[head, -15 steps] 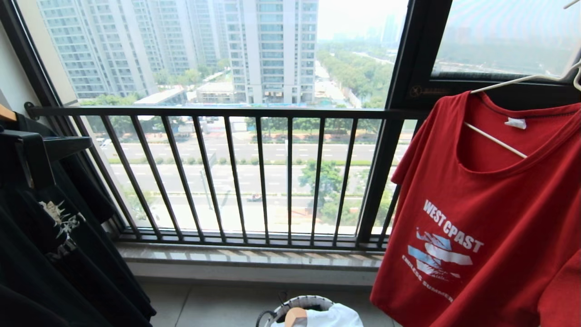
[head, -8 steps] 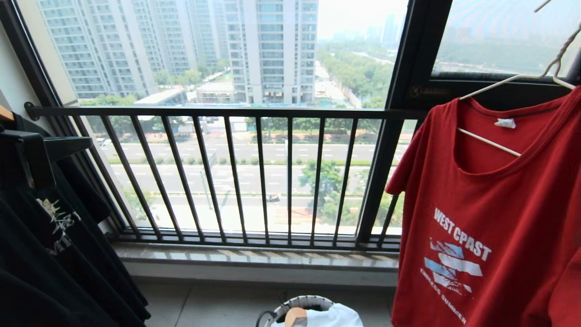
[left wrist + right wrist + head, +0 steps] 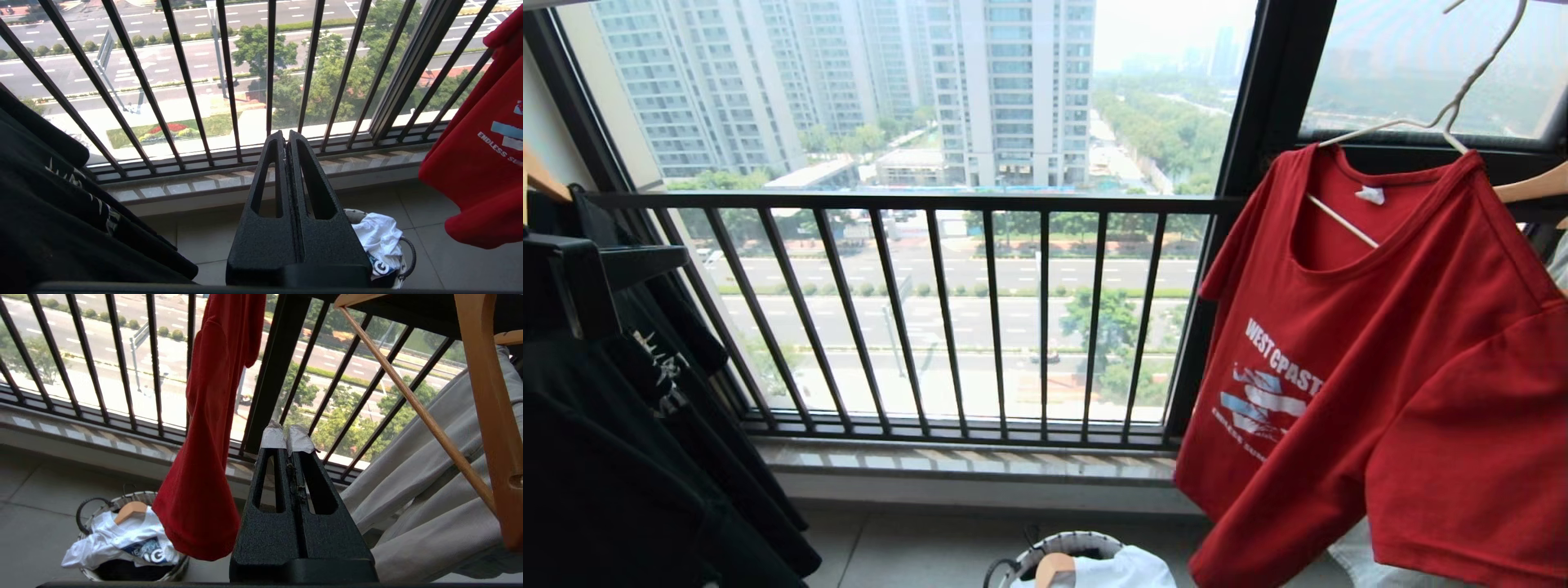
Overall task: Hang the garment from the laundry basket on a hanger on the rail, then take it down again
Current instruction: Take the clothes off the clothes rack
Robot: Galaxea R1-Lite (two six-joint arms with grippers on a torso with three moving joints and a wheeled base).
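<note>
While hanger [image 3: 1462,98] hook runs off frame, garment [image 3: 1380,367] cropped rightward

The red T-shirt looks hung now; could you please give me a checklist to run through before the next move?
1. Red T-shirt on the wire hanger: ok, hanger passes through the neckline.
2. Hanger hooked on the rail: cannot tell, hook runs out of the head view.
3. Right tool free of the shirt: ok, shut and empty beside it.
4. Left tool clear: ok, shut and empty, facing the railing.
5. Laundry basket free of the shirt: ok, only white clothing and a wooden hanger show there.
</note>
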